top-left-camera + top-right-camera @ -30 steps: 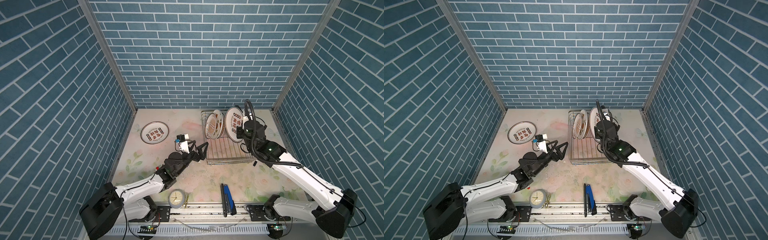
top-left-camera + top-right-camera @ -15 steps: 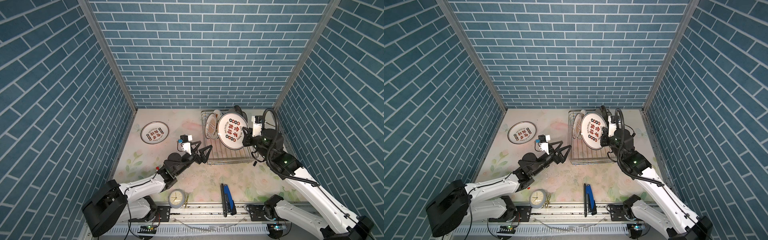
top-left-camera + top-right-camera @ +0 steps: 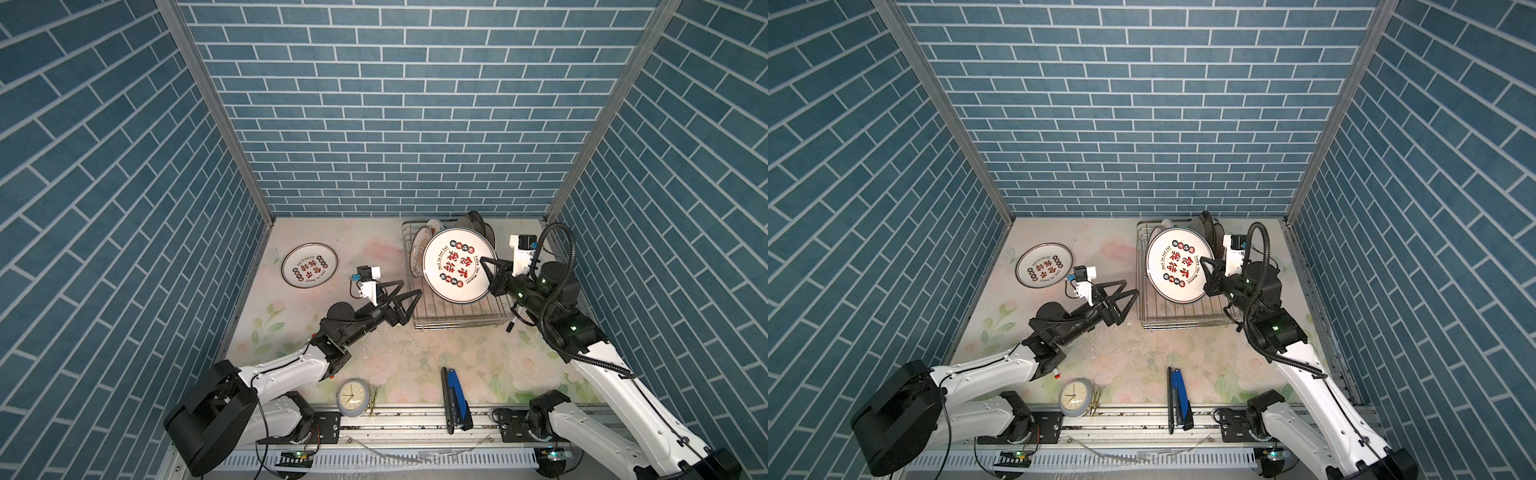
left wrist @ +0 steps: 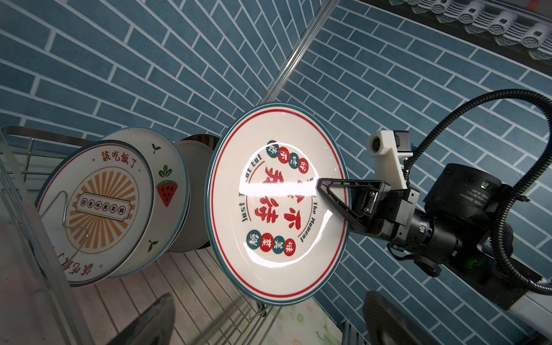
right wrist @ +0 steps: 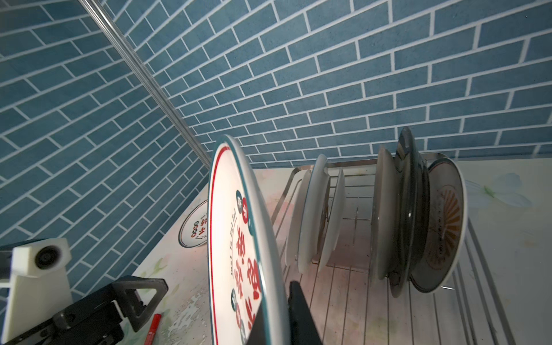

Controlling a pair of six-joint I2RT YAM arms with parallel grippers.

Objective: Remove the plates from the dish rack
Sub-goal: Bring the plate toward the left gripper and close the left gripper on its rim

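Teal-rimmed plate [image 4: 276, 206] reading "The Moment" sits clamped in right jaws.

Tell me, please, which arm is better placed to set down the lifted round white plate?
Probably left. The right hand is shut on the red-printed white plate above the silver wire dish rack; the open left hand hovers beside the rack, facing it; a matching plate lies flat on that side.
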